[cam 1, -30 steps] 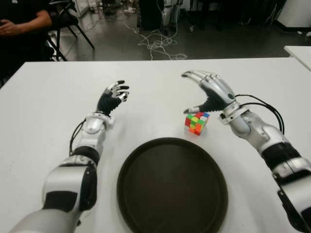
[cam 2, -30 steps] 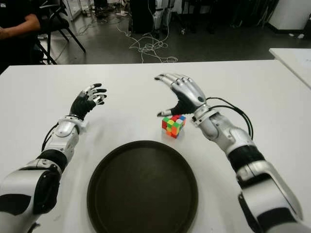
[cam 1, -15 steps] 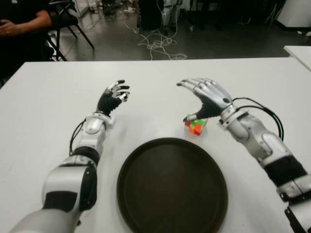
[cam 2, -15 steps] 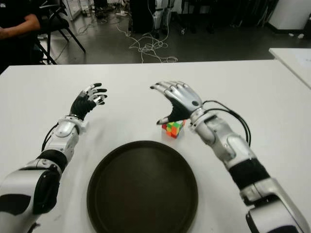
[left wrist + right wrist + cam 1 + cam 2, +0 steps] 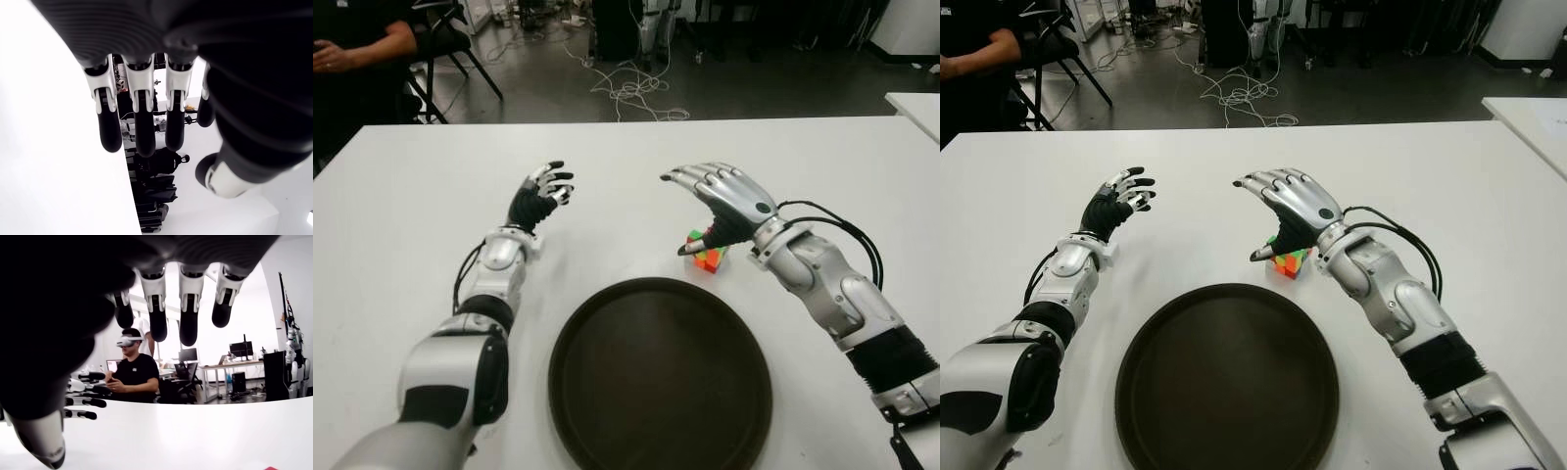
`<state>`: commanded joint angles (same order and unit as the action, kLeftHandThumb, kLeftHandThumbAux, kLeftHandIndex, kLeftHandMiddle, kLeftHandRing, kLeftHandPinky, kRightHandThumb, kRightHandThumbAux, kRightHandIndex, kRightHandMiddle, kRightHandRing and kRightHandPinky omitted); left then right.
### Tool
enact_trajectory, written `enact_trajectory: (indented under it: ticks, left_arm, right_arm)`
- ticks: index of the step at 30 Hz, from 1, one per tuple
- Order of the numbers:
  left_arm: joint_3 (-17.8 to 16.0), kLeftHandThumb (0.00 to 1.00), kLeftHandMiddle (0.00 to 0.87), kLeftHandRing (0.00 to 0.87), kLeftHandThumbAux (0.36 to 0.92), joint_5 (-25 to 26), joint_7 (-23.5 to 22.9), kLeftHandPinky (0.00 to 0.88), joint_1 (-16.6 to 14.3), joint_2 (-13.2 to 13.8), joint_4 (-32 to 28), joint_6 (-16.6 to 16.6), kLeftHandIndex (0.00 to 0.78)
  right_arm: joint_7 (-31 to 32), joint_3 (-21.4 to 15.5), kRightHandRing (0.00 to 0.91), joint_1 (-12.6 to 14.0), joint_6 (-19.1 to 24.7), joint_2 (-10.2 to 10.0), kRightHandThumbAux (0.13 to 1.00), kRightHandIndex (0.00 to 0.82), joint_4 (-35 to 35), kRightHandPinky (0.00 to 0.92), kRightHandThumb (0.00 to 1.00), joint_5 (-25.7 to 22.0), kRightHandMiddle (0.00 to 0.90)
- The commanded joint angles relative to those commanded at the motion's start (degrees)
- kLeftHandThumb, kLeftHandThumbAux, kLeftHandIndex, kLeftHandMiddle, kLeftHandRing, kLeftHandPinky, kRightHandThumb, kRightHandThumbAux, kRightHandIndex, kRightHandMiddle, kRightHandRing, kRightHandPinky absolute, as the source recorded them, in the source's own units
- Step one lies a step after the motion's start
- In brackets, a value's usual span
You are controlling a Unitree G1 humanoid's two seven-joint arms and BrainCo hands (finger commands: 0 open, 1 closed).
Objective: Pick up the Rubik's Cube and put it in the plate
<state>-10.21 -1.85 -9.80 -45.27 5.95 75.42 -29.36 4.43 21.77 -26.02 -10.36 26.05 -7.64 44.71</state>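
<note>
The Rubik's Cube (image 5: 708,257) sits on the white table just beyond the far right rim of the dark round plate (image 5: 660,377). My right hand (image 5: 710,208) hovers over the cube with fingers spread and nothing held; the thumb hides part of the cube. Its thumb tip points down at the cube's left side. In the right wrist view only a red corner of the cube (image 5: 270,468) shows below the spread fingers (image 5: 188,308). My left hand (image 5: 540,194) is raised open over the table, left of the cube.
The white table (image 5: 401,215) spreads wide on all sides. A seated person (image 5: 352,54) in black is at the far left corner beside a chair. Cables (image 5: 631,93) lie on the floor behind. A second white table edge (image 5: 915,106) shows at far right.
My right hand has moved left and toward me, coming over the cube and covering part of it. The cube, plate and left hand have not moved.
</note>
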Motion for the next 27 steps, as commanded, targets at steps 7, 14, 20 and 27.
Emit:
enact_trajectory:
  ticks: [7, 14, 20, 27]
  left_arm:
    - [0.1, 0.095, 0.255, 0.249, 0.745, -0.12, 0.12, 0.281, 0.01, 0.01, -0.04, 0.0, 0.182]
    - [0.22, 0.111, 0.261, 0.257, 0.75, -0.25, 0.27, 0.294, -0.02, 0.09, -0.04, 0.03, 0.176]
    - [0.17, 0.106, 0.264, 0.259, 0.752, -0.16, 0.16, 0.293, 0.06, 0.08, -0.08, -0.31, 0.182]
    - [0.04, 0.094, 0.259, 0.257, 0.715, -0.03, 0.14, 0.285, 0.13, 0.05, -0.11, -0.52, 0.184]
  right_arm:
    - [1.35, -0.09, 0.157, -0.3, 1.17, 0.5, 0.716, 0.145, -0.03, 0.123, 0.0, 0.42, 0.159]
    - [1.89, -0.09, 0.167, -0.51, 3.03, 0.75, 0.716, 0.15, -0.59, 0.147, 0.0, 1.29, 0.166]
    - [2.51, -0.24, 0.174, -0.37, 4.85, 1.21, 0.717, 0.151, -0.24, 0.155, 0.0, 1.43, 0.17]
    - [1.29, -0.69, 0.173, 0.53, 8.81, 0.85, 0.721, 0.14, 0.12, 0.148, 0.0, 2.99, 0.17]
